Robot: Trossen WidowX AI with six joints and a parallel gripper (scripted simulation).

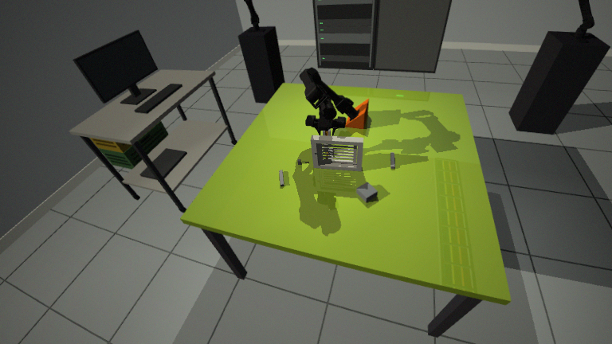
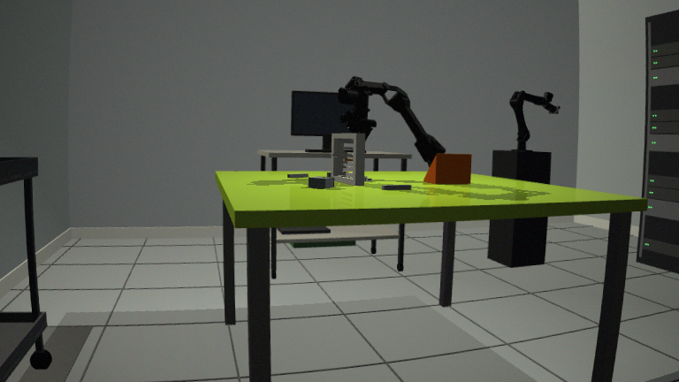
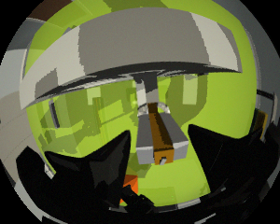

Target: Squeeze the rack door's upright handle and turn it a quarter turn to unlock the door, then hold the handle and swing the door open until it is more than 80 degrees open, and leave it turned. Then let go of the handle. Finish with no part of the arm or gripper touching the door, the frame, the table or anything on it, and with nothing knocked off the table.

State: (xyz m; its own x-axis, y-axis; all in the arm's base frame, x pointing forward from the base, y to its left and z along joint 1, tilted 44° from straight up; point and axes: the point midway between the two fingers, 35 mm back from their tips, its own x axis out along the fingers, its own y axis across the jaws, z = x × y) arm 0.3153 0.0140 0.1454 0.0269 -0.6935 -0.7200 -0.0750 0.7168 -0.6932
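The pale grey rack frame (image 1: 359,153) (image 2: 359,160) (image 3: 145,37) stands upright on the green table (image 1: 253,205) (image 2: 300,202). The slatted door (image 1: 340,154) shows inside it and appears closed. The grey handle with an orange stripe (image 3: 162,133) stands off the door on the arm's side; the frame mostly hides it in the top and exterior views. My gripper (image 1: 327,133) (image 3: 161,131) is open and points down behind the frame. In the wrist view its fingertips lie on either side of the handle, with gaps to both. Whether the fingers are down at handle height is hard to tell.
An orange wedge (image 1: 358,117) (image 2: 453,168) stands by the arm's base. A grey block (image 1: 366,192) (image 2: 321,182) lies beyond the frame. Grey bars lie to the left (image 1: 281,177) and right (image 1: 392,160) of it. A small dark piece (image 1: 300,161) lies near the frame's left side.
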